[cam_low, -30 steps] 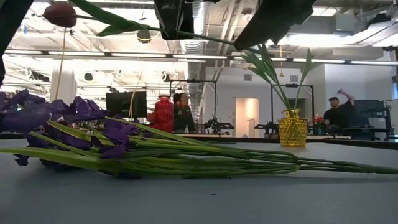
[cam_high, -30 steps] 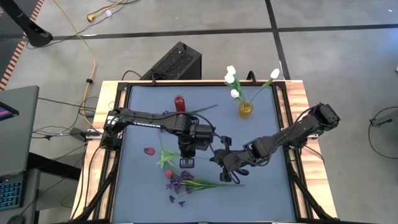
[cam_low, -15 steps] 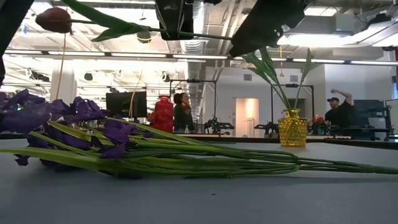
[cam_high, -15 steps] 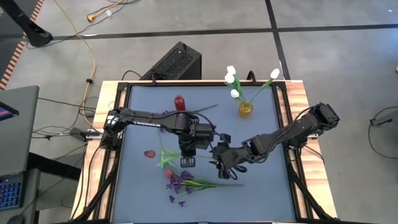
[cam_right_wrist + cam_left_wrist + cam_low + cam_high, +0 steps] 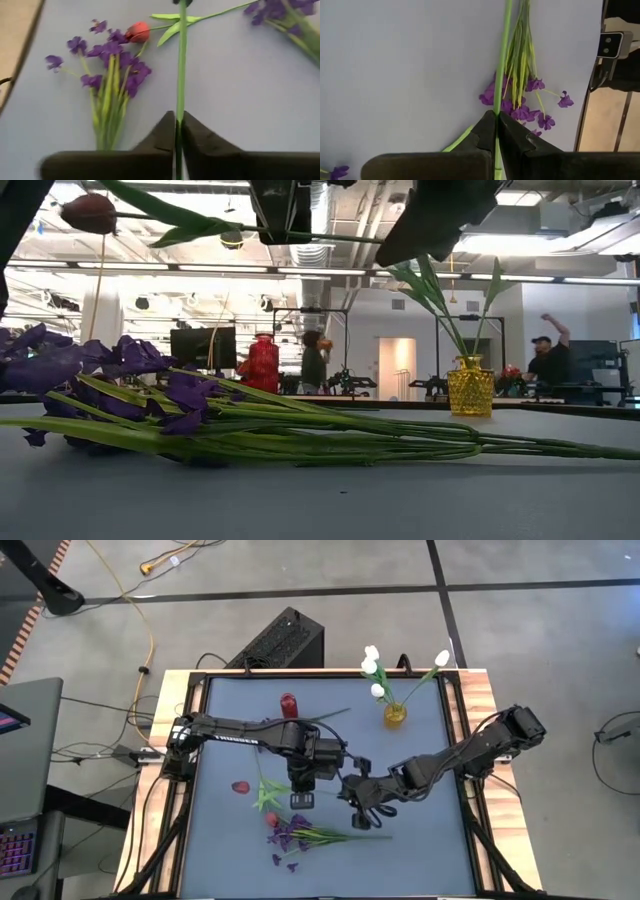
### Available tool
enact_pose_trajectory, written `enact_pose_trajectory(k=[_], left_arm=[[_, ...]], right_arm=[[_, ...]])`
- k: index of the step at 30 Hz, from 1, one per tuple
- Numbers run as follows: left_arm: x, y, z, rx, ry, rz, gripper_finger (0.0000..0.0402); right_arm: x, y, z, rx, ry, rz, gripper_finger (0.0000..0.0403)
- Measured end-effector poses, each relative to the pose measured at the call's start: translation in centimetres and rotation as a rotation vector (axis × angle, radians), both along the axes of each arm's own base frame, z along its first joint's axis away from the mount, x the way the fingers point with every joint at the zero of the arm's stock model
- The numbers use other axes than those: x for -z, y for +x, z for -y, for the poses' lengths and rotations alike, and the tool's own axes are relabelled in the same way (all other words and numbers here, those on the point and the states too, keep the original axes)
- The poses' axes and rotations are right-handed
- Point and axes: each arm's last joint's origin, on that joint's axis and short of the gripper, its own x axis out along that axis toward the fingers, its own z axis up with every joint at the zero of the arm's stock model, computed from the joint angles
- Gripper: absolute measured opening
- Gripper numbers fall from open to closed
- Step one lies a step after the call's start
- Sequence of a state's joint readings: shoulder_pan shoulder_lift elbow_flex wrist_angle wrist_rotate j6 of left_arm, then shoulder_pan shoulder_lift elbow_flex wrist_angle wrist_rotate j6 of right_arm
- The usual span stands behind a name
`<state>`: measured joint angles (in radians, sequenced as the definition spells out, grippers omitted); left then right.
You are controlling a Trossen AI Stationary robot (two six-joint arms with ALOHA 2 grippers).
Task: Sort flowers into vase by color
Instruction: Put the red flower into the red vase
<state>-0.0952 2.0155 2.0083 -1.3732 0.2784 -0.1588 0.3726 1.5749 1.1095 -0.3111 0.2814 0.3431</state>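
Note:
A red flower hangs level above the table, its bud [image 5: 88, 212] at one end and its thin green stem [image 5: 250, 230] running between both grippers. My left gripper [image 5: 497, 114] is shut on the stem over the table's middle [image 5: 300, 785]. My right gripper [image 5: 178, 116] is shut on the same stem farther from the bud [image 5: 352, 790]. A bunch of purple flowers [image 5: 305, 835] lies flat on the table under them, with another red bud [image 5: 137, 31] beside it. White tulips stand in a yellow vase [image 5: 395, 715]. A red vase [image 5: 289, 705] stands at the far left. My left gripper pinches the red flower's stem [image 5: 500, 95] between its two fingers, partway along, beyond the leaves. The fingers come steeply from above and lie across the stem. The flower is lifted clear of the table and hangs about level. My right gripper pinches the same stem [image 5: 181, 100] between its two fingers, on the length away from the bud. It comes slanting down from the table's right side. From the fingers the stem runs straight on to the left gripper, clear of the table.
Loose purple blossoms [image 5: 277, 860] lie near the front edge. The mat has a raised black frame [image 5: 480, 710]. People move in the room beyond the far edge [image 5: 545, 360]. Bare mat lies at the front right [image 5: 420, 850].
My right gripper has taken a fresh hold on the stem, slightly nearer the left gripper. The stem's length beside it, which sloped downward, now runs level into its fingers. The bud end has sunk slightly. My left gripper has kept its hold.

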Motion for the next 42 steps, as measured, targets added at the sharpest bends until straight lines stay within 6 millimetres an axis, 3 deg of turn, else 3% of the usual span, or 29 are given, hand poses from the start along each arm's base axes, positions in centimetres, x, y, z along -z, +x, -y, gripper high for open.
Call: enact_pose_trajectory(k=[7, 17, 20, 23, 31, 42], left_arm=[[-0.1, 0.4, 0.3, 0.043, 0.0, 0.062, 0.0015], [-0.4, 0.0, 0.5, 0.265, -0.119, 0.107, 0.0136], [-1.7, -0.1, -0.2, 0.267, -0.114, 0.19, 0.0157], [-4.1, -0.5, -1.3, 0.22, -0.103, 0.337, 0.0163], [-10.9, -0.7, -3.0, 0.105, -0.033, 0.835, 0.0156], [-13.3, 0.3, -2.5, 0.166, -0.05, 1.116, 0.0153]], right_arm=[[0.1, -0.2, -0.6, -0.002, 0.082, -0.018, 0.0027], [1.2, -1.5, -2.3, 0.121, 0.172, -0.024, 0.0024], [2.1, -2.5, -3.5, 0.137, 0.154, -0.024, 0.0024], [2.2, -3.5, -4.8, 0.1, 0.195, 0.003, 0.0024], [-1.4, -6.6, -6.9, -0.037, 0.233, 0.172, 0.0024], [-8.6, -10.1, -6.1, -0.129, 0.204, 0.538, 0.0024]])
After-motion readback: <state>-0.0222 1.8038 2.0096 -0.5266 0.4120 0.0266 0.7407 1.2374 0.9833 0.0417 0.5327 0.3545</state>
